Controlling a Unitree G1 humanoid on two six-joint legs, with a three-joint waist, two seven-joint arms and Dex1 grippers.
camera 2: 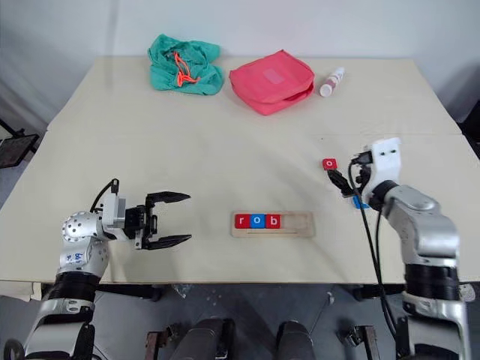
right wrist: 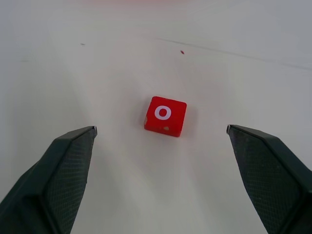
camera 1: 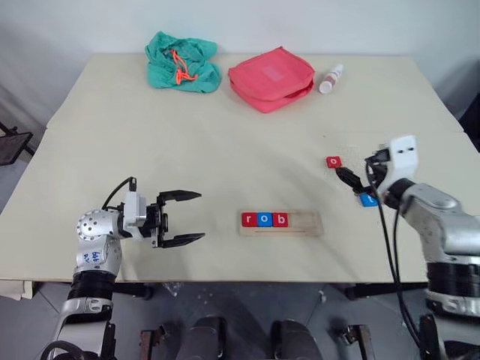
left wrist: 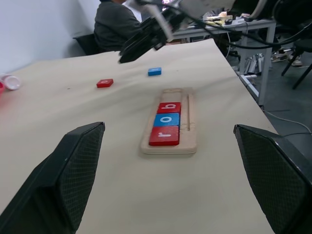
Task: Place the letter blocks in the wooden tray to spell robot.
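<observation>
Between textured pincer fingers (right wrist: 58, 170), square red block (right wrist: 165, 116)

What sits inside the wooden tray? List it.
Inside the long pale wooden tray: red "r" tile, blue "o" tile, red "b" tile. The groove's remaining part is bare; nothing is covered.

Bare table (right wrist: 73, 73) around red o block (right wrist: 165, 115)

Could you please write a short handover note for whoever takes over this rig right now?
Left gripper: open, empty, hovering left of the wooden tray.
Right gripper: open, empty, pointed at the loose red o block on the table.
Done: r, o, b blocks sit in the tray's left end.
Left: pick the red o and place it fourth, then the blue block lying on the table under the right arm, presumably the t.
</observation>
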